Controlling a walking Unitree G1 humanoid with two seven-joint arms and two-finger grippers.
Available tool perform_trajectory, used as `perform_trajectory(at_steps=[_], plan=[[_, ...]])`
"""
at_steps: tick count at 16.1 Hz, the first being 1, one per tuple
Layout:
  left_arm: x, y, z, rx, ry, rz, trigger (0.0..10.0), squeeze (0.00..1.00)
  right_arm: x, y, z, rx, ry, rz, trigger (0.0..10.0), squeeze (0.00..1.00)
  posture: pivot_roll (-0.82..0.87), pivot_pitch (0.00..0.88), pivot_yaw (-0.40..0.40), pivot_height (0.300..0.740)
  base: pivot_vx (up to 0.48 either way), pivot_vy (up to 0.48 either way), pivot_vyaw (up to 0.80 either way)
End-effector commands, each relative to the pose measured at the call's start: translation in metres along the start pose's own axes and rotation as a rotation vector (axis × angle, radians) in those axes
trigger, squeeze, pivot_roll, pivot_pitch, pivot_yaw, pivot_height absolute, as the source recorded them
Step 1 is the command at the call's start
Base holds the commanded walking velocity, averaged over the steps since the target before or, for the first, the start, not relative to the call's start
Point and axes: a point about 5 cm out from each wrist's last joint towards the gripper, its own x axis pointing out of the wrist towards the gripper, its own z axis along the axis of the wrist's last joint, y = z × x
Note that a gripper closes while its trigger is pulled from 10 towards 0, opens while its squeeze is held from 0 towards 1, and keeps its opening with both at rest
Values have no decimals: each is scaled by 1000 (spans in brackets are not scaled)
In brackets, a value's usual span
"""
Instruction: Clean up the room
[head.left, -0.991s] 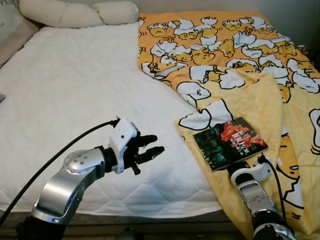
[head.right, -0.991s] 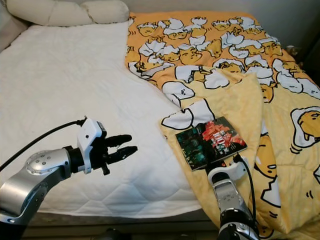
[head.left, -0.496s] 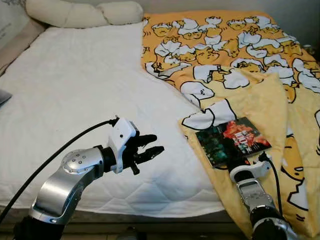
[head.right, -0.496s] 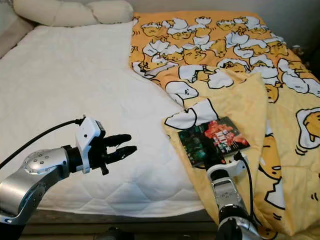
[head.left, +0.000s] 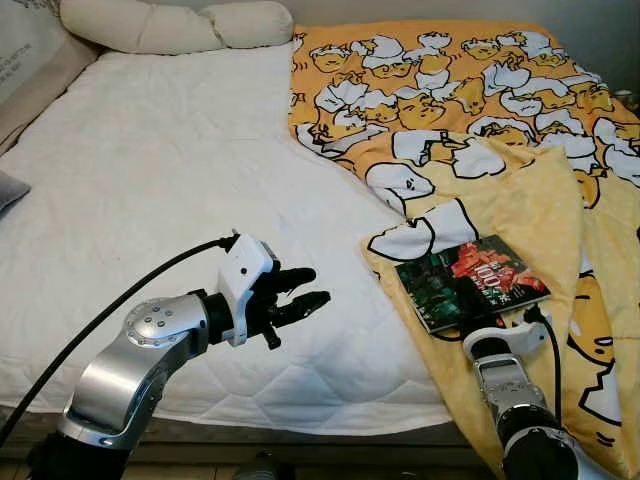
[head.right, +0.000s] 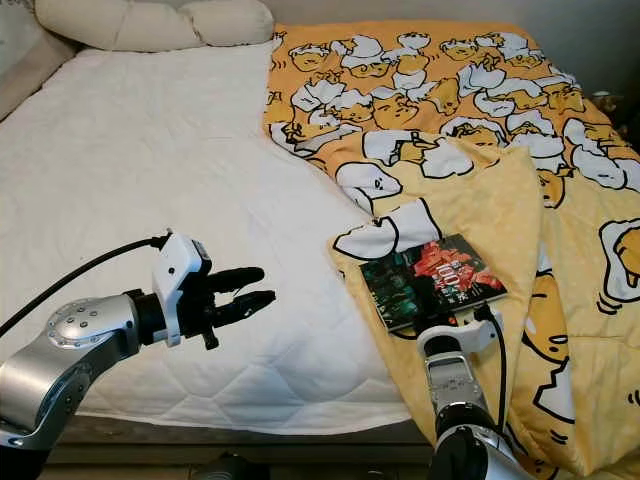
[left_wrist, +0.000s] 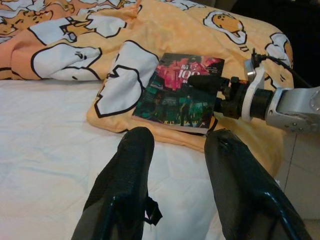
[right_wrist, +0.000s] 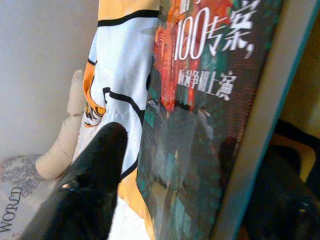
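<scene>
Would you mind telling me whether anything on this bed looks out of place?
A book lies on the rumpled yellow blanket, which is bunched toward one side, baring the white mattress. The right gripper has its jaws around the book's near edge.

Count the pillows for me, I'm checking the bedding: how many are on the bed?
3: a cream bolster at the head of the white mattress, a printed pillow in the far left corner, a grey pillow at the bed's left edge. More could lie beyond the frame.

yellow egg-cartoon blanket (head.left: 470, 80), white quilted mattress (head.left: 150, 180), dark green-and-red book (head.left: 470, 282), pillows (head.left: 170, 25).
</scene>
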Motion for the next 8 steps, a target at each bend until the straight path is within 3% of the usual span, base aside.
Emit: perform_trajectory(at_steps=[1,8], plan=[[-1,1,2,2,-4,9,10000,0,2,4,2,4,-16,26,0,0,38,53,59,740,0,0,0],[0,0,2,2,-13,15,10000,0,2,4,3,-4,-12,36,0,0,29,47,53,740,0,0,0]])
